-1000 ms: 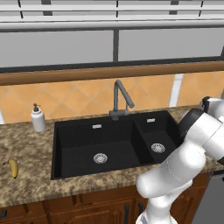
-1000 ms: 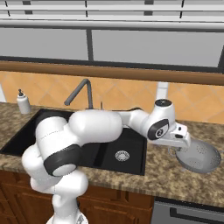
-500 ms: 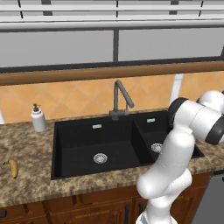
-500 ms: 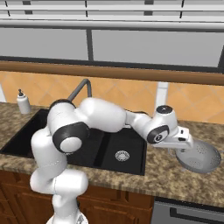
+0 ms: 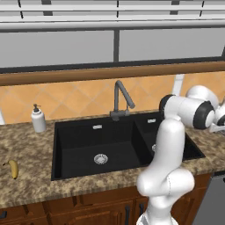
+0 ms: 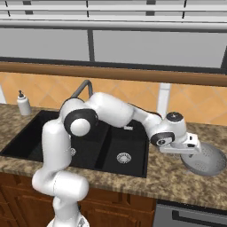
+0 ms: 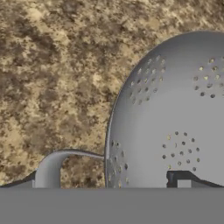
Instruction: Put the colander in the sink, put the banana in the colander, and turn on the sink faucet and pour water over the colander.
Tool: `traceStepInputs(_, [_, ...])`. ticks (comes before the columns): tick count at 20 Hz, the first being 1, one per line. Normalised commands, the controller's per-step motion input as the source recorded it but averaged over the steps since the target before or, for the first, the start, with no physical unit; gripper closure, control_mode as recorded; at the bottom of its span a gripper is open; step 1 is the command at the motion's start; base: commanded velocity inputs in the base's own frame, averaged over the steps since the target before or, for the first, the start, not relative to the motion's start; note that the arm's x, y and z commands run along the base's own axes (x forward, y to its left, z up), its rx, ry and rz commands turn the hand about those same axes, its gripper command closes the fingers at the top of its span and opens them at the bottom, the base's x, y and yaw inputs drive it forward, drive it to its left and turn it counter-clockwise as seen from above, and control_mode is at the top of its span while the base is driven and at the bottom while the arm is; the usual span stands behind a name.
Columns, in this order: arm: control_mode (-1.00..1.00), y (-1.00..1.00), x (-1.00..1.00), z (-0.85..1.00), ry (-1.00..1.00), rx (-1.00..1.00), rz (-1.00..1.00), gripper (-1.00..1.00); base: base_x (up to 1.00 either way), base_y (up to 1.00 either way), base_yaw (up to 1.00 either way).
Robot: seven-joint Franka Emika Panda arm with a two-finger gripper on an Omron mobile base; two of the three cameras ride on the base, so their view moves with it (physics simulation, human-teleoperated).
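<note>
Straddling colander point(image 7: 175, 113) rim – end effector point(image 7: 109, 181), parted

A white soap bottle point(image 5: 38, 120) stands on the speckled brown tabletop point(image 5: 26, 184) at the left of the frame. Orange tiles point(image 5: 74, 99) cover the wall, under a wooden ledge point(image 5: 88, 73).

Colour rundown: the sink point(image 5: 79, 154) is flat black with silver drains, the sink faucet point(image 5: 121, 99) dark grey. The colander point(image 6: 205, 160) is silver-grey, dotted with tiny holes in clusters. The counter point(image 7: 57, 78) is speckled brown granite. The banana point(image 5: 13, 168), lower left, is yellow with dark tips. The soap bottle point(image 5: 38, 119) is white.
</note>
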Motion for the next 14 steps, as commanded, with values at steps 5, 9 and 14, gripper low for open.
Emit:
traceStepInputs(5, [-1.0, 0.0, 0.0, -0.22, 0.05, 0.08, 0.06, -1.0, 0.0, 0.0, 0.0])
traceStepInputs(9, [-1.0, 0.03, 0.0, -0.16, 0.06, 0.06, 0.04, 1.0, 0.0, 0.0, 0.0])
traceStepInputs(14, [-1.0, 0.27, -0.01, -0.01, 0.0, 0.01, 0.0, 1.0, 0.0, 0.0, 0.0])
